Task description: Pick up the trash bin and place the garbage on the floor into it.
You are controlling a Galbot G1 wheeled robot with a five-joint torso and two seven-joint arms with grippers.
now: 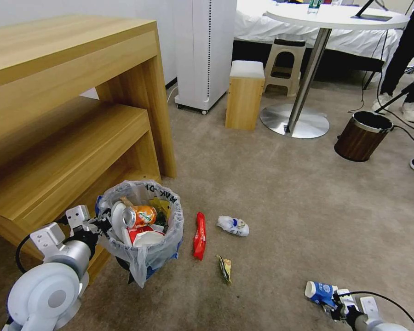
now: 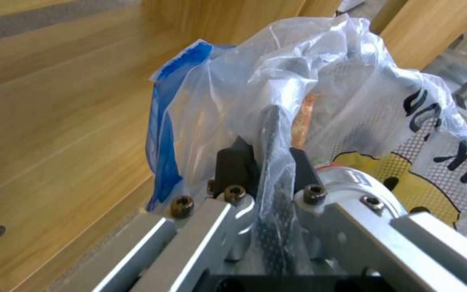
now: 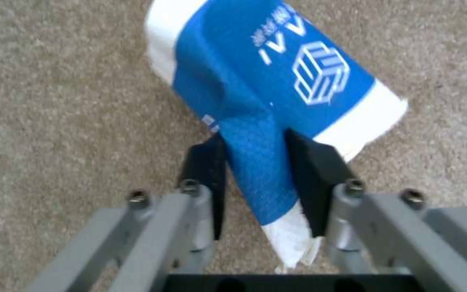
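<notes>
Currently the left gripper (image 2: 266, 162) is clamped on the rim and bag of the trash bin (image 1: 142, 230), which sits beside the wooden desk (image 1: 69, 92) with a can and cups inside. The right gripper (image 3: 255, 178) pinches a crushed blue-and-white paper cup (image 3: 277, 77) just over the floor (image 1: 285, 193). Red wrapper (image 1: 199, 235), crumpled white wrapper (image 1: 233, 225) and small yellow wrapper (image 1: 225, 268) lie on the carpet between bin and cup.

My black trash bin (image 1: 142, 230) — bag-lined, full of cups and a can — hangs tilted beside a red wrapper (image 1: 199, 235) on tan floor (image 1: 285, 193).
</notes>
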